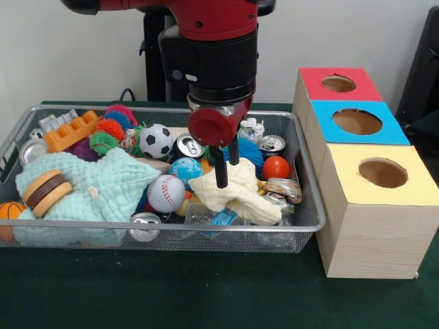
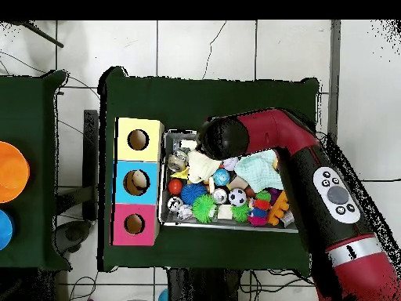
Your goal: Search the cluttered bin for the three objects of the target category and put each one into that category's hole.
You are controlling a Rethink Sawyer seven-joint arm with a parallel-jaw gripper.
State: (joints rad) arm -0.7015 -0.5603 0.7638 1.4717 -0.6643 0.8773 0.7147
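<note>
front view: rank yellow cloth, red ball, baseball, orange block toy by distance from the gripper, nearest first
1. Yellow cloth: right under the gripper, seemingly touching its fingers.
2. Red ball: on the gripper's picture-right side.
3. Baseball: picture-left and slightly nearer the camera; close to the red ball's distance, so ranks 2 and 3 are nearly tied.
4. Orange block toy: far back-left corner of the bin.

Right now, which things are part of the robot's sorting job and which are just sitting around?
Part of the job:
- the bin
- tool, over the pale yellow cloth
- red box, blue box, yellow box, each with a hole

Just sitting around:
- green table cover
- orange disc on the side table
</note>
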